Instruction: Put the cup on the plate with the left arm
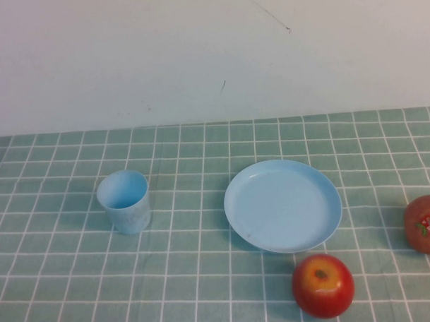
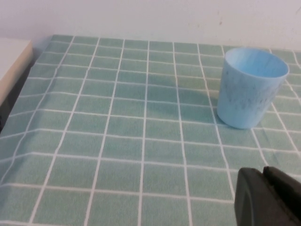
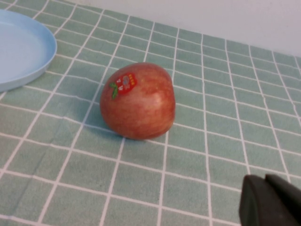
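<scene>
- Cup sits upright on the tablecloth, well left of the empty plate. Nothing done yet.
- My left gripper is clenched, empty, short of the cup.
- Right gripper parked by an apple; shut and empty.

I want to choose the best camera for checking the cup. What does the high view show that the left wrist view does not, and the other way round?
Only the high view shows the plate, empty, to the right of the cup, and two apples: one in front of the plate, one at the right edge. Neither arm appears there.

Only the left wrist view shows the left gripper, shut and holding nothing, short of the cup, and a pale surface beside the cloth.

Both show the cup, upright and empty, on the checked cloth. The right gripper appears in neither.
</scene>
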Robot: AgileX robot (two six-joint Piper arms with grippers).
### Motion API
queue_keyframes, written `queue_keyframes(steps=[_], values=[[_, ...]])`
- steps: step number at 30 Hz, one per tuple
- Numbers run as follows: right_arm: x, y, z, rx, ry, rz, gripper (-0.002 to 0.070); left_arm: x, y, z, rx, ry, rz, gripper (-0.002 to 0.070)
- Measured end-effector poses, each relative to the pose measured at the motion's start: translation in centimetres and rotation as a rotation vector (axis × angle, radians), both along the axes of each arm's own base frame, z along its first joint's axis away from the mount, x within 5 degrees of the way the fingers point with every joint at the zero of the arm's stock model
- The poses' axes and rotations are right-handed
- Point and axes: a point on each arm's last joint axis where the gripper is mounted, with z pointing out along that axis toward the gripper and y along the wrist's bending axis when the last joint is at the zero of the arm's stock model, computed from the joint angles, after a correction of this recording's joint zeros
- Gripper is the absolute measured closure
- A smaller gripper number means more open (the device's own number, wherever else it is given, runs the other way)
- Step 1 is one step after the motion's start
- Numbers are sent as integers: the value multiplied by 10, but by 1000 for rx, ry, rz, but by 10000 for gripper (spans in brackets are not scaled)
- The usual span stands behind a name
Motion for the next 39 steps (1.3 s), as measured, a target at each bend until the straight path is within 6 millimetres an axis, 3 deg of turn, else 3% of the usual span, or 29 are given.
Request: queue_keyframes(steps=[4,9,17,22,24,29,31,36,39], values=[[0,0,0,0,0,0,678,3,0,10,-47,-117,8,669],[0,0,0,0,0,0,678,3,4,40,-178,-459,55,669],[0,0,0,0,0,0,678,-20,16,85,-241,-1032,130,669],[0,0,0,0,0,0,678,-34,18,107,-345,-1193,109,669],[0,0,0,0,0,0,678,-41,16,130,-341,-1217,78,669],[0,0,0,0,0,0,678,-75,10,211,-212,-1211,29,669],[0,0,0,0,0,0,678,-78,9,239,-171,-1150,32,669],[0,0,0,0,0,0,678,-50,3,288,-106,-808,-3,669],[0,0,0,0,0,0,678,-19,-2,292,-88,-551,-28,669]])
